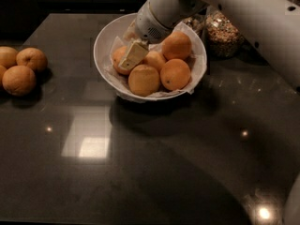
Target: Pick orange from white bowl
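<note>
The white bowl lined with crumpled white paper stands at the back centre of the dark counter. It holds several oranges: one at the front, one at the front right, one at the back right, and a paler one in the middle. Another orange lies at the bowl's left side. My gripper reaches down into the bowl from the upper right and sits over that left orange, hiding part of it. The white arm hides the bowl's far rim.
Four loose oranges lie on the counter at the far left edge. Glass jars of grains stand just behind and right of the bowl. The white arm spans the upper right. The dark counter stretches toward the front.
</note>
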Available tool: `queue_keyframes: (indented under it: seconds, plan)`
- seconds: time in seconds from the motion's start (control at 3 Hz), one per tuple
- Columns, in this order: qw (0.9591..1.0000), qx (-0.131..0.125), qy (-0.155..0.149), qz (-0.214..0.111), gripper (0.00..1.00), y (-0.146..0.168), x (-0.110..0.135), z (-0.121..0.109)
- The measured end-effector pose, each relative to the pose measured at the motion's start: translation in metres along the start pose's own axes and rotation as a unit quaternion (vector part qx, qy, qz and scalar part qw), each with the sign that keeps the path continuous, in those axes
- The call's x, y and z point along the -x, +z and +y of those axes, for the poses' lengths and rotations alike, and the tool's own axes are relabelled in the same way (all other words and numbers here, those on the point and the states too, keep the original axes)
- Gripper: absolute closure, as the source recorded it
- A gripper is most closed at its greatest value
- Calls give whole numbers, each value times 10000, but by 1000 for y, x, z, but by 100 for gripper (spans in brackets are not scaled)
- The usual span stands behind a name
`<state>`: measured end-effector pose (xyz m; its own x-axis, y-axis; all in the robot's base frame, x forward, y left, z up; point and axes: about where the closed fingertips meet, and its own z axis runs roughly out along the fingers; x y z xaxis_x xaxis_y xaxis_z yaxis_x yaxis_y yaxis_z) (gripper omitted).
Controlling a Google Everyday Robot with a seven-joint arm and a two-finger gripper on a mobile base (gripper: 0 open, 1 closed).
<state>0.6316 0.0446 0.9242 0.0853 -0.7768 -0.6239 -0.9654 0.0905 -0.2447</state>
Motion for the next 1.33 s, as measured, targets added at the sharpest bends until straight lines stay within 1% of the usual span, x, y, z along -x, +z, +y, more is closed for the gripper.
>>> queue_keyframes:
  seconds: [0.33,0.67,1.0,1.33]
  plan:
    - [10000,11,-13,17,37,3,1,0]
    - [10000,30,-5,36,43,7,0,-1]
    - [9999,94,46,68,42,14,-3,-1]
    - [9997,205,69,112,39,25,-5,1]
